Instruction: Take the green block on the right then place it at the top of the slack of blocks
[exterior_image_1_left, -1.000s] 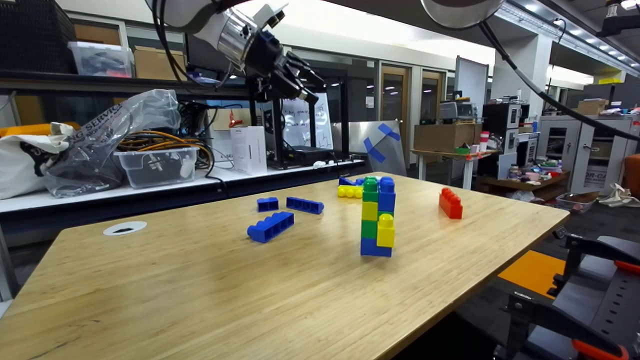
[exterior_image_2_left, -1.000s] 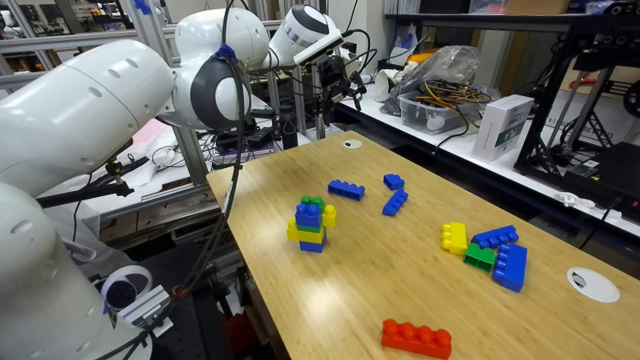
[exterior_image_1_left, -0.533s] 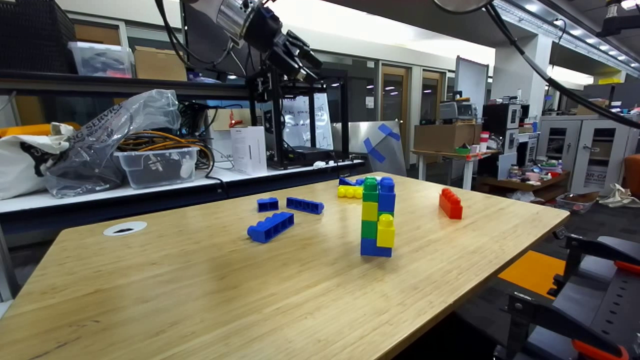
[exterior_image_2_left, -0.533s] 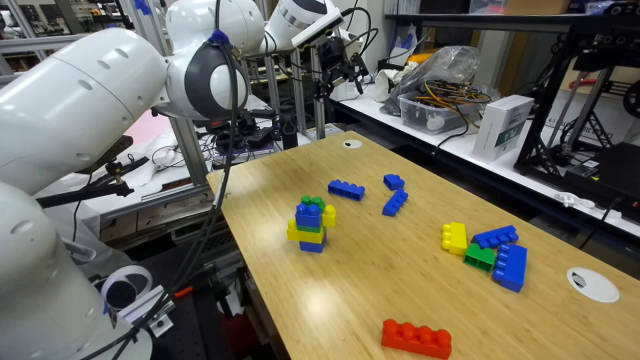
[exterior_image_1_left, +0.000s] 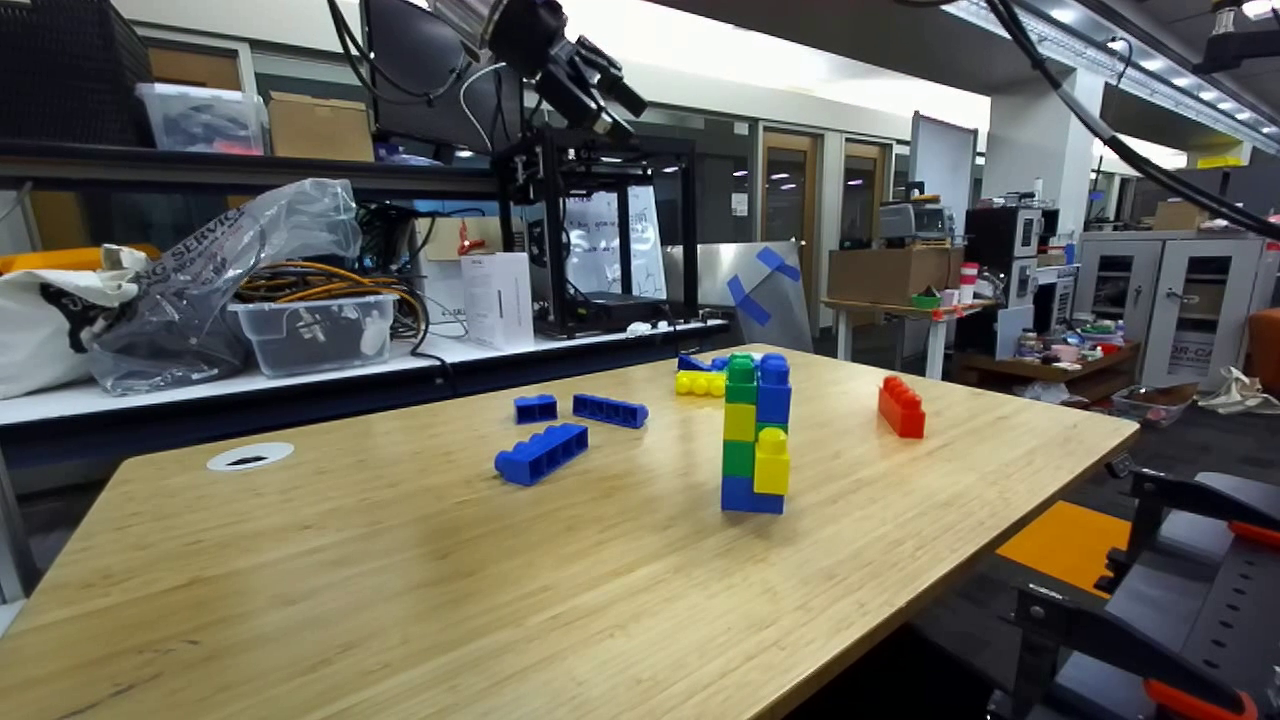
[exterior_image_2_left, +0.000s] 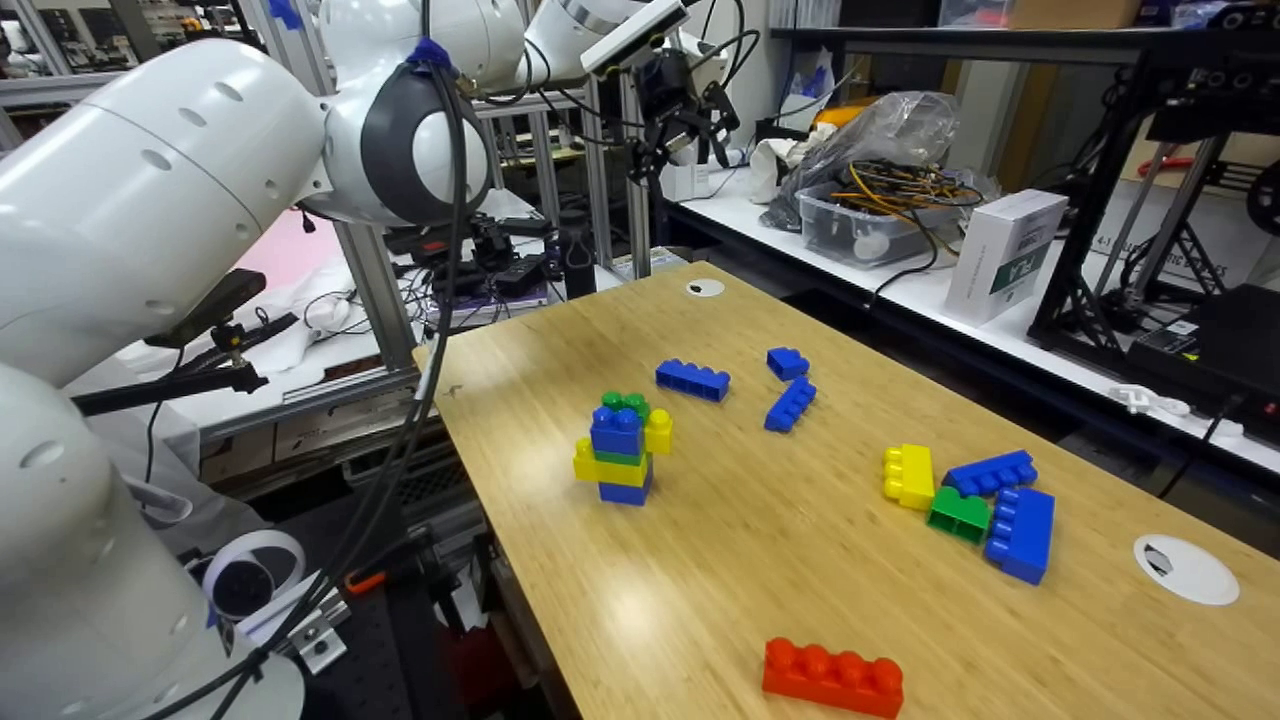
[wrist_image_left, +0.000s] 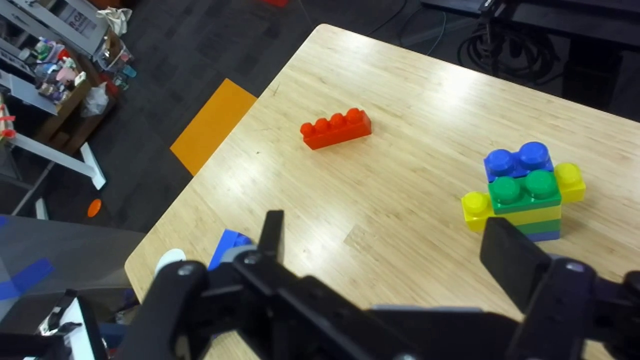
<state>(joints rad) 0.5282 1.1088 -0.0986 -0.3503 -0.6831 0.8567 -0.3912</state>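
Note:
The loose green block lies on the table among yellow and blue blocks in an exterior view; it does not show in the wrist view. The stack of blocks stands upright, with blue, yellow and green layers. The stack also shows in an exterior view and at the right of the wrist view. A green block and a blue block sit side by side on its top. My gripper is open and empty, high above the table and away from the stack. It shows in both exterior views.
A red block lies apart near a table edge. Several blue blocks lie beyond the stack. A yellow block and blue blocks surround the loose green one. A shelf with a box and a printer frame runs alongside.
The arm and gripper have risen, with the gripper staying open. The stack and the loose blocks have not moved.

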